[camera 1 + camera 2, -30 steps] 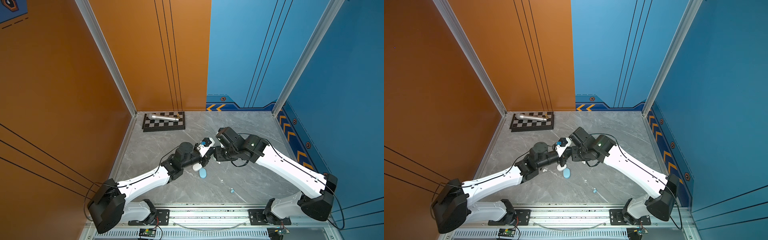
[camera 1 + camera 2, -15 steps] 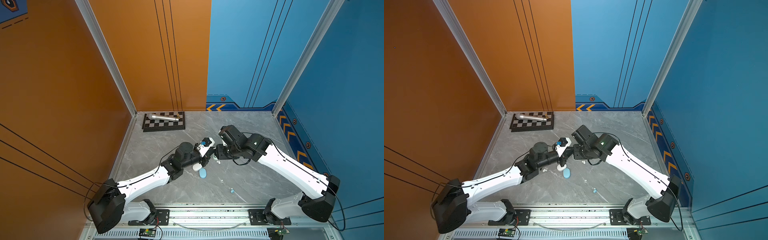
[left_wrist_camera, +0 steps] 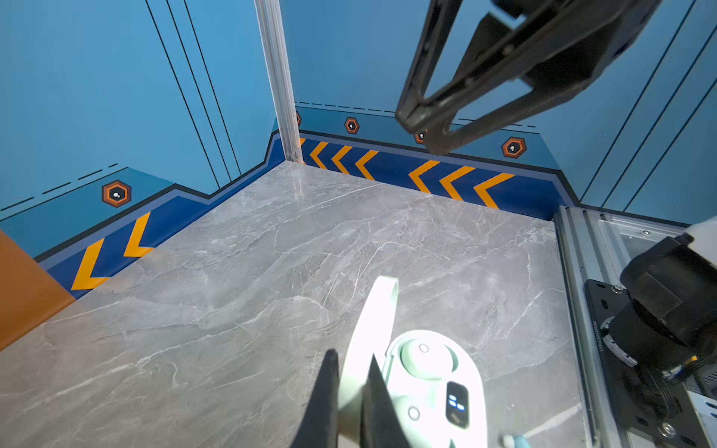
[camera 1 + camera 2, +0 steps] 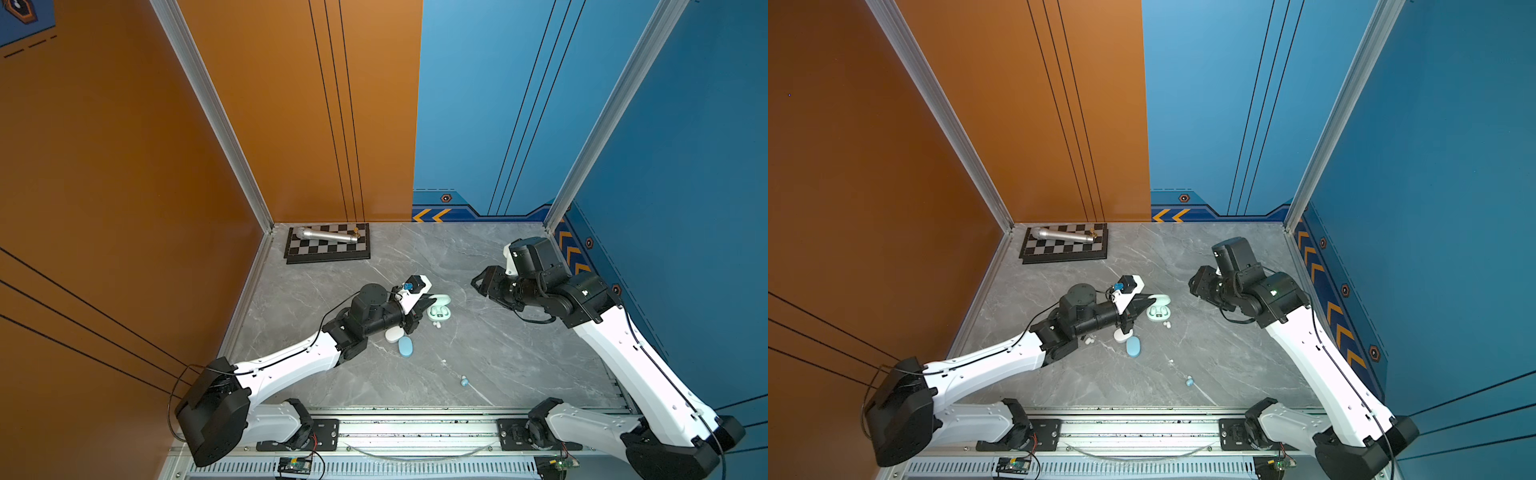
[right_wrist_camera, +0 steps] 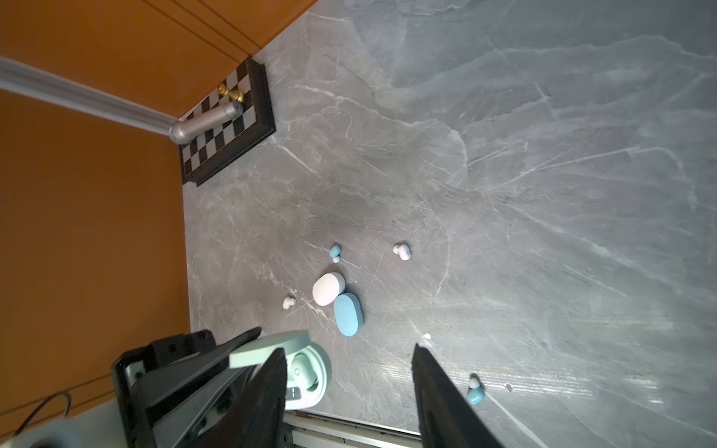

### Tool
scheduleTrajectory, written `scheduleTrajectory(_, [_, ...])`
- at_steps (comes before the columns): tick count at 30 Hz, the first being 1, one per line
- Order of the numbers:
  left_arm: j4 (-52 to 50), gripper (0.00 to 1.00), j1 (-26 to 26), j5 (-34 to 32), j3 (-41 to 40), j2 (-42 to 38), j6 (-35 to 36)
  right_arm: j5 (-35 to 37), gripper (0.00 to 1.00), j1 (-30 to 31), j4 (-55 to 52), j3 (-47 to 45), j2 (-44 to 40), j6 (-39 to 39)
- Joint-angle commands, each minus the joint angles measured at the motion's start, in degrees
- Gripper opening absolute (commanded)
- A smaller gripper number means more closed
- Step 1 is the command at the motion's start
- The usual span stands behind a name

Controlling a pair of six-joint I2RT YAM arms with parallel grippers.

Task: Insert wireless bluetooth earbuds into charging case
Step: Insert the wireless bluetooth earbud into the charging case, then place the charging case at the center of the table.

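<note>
The left gripper is closed tight on the raised lid of the mint green case and holds the case open by it. Inside, one mint earbud sits in its socket. The second seems seated also, but the glare there is too strong to be certain. Beside the left arm lie the closed white case and the closed blue case, touching each other. Four earbuds lie loose: a first white earbud left of the white case, a rear blue earbud behind it, a second white earbud more to the right, and a lone blue earbud toward the front. On the right, the right gripper hangs above the table with fingers apart and nothing between them, well apart from every bud. I judge the next pick belongs to this free arm: all loose buds lie to its left and front, the second white one nearest.
</note>
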Motion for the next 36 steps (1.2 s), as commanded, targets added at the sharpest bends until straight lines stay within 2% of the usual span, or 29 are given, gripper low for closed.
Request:
scheduleTrajectory(1, [1.06,0.0,-1.67,1.44,1.91,0.74,1.5,-4.38,0.56,-3.15,-0.95,-5.16,-1.03,8.54])
scheduleTrajectory(5, [1.06,0.0,-2.98,0.47,2.52,2.07,2.63,-7.29,0.56,-5.37,1.27,-8.64,-2.83,13.92])
scheduleTrajectory(12, [1.16,0.0,-4.86,-1.47,4.68,5.34,3.8,-11.88,0.56,-5.52,2.66,-9.85,-3.41,17.12])
scheduleTrajectory(22, [2.64,0.0,-5.79,-5.45,6.79,9.9,5.34,-15.91,0.51,-5.11,10.32,-17.4,-7.55,33.16])
scheduleTrajectory(36, [3.48,0.0,-7.31,-6.85,8.43,12.5,6.45,-15.83,0.46,-3.63,15.63,-18.25,-7.1,38.63])
